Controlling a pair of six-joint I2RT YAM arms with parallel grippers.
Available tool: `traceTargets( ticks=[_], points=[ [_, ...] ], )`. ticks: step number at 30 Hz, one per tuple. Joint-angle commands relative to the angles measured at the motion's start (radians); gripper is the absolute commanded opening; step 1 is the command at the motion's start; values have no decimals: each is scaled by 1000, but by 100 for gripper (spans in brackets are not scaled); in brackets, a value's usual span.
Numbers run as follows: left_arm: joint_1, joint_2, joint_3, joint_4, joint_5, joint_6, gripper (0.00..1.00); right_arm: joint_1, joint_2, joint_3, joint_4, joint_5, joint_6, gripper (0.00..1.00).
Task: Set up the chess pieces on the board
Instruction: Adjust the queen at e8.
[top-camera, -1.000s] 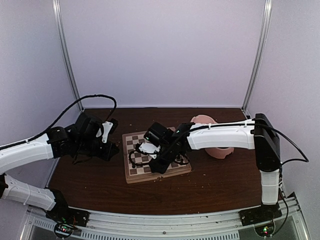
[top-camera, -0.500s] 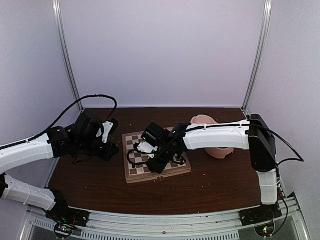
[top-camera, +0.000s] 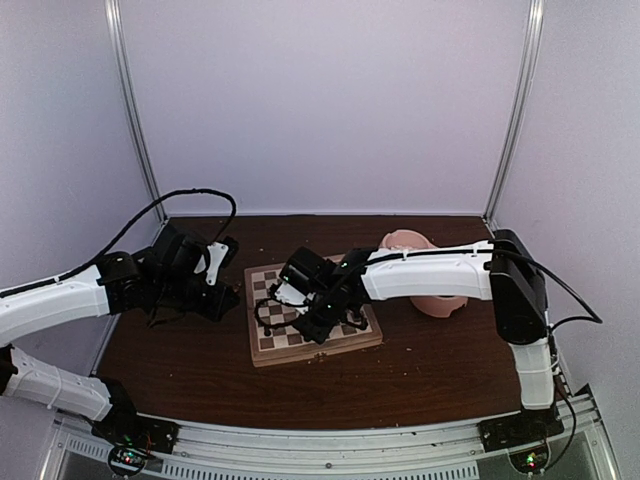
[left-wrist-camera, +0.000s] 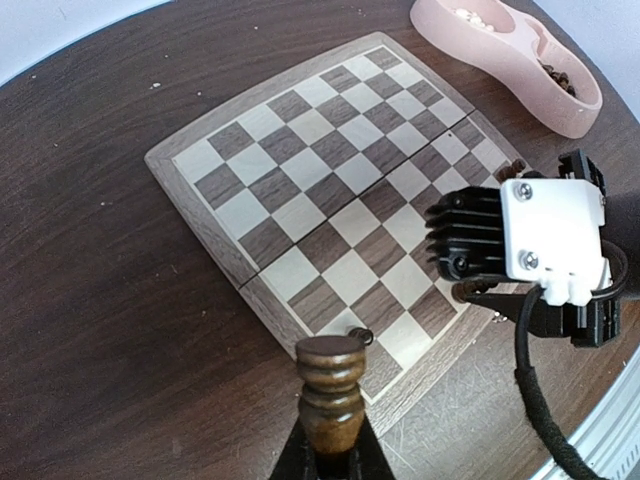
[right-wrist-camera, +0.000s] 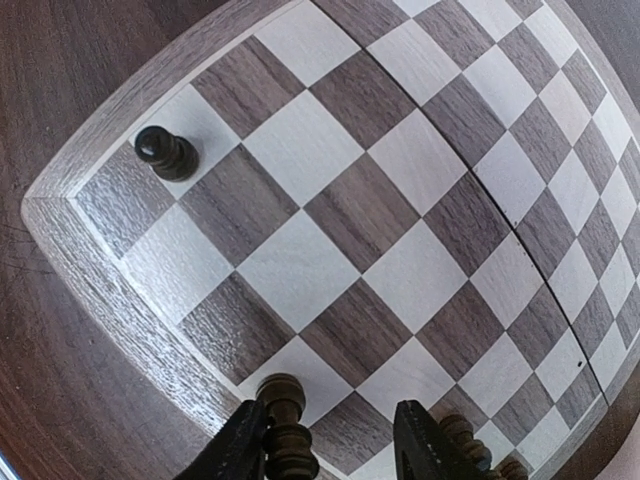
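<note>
Board (top-camera: 268, 342) is lying in the middle of the dark bench (top-camera: 180, 370). Your left gripper (left-wrist-camera: 330, 452) is hovering just off its 9 o'clock edge, fingers pressed together on an upright dark brown chess piece (left-wrist-camera: 330, 385). Your right gripper (right-wrist-camera: 335, 445) is hanging low over the near half of the board, toward 6 o'clock, and its fingers are standing spread apart. One dark piece (right-wrist-camera: 285, 425) is standing just inside one finger, and a second dark piece (right-wrist-camera: 462, 440) is showing just outside the other. A dark pawn (right-wrist-camera: 165, 152) is standing alone on a light square at 10 o'clock in the right wrist view. The pink double bowl (left-wrist-camera: 505, 70) is sitting at 2 o'clock from the board.
</note>
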Motion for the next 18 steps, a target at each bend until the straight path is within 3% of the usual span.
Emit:
traceTargets(
  ticks=[1, 18],
  points=[
    [6, 3, 32, 31, -9, 14, 0, -3, 21, 41, -15, 51, -14, 47],
    [7, -27, 36, 24, 14, 13, 0, -5, -98, 35, 12, -124, -26, 55]
  ],
)
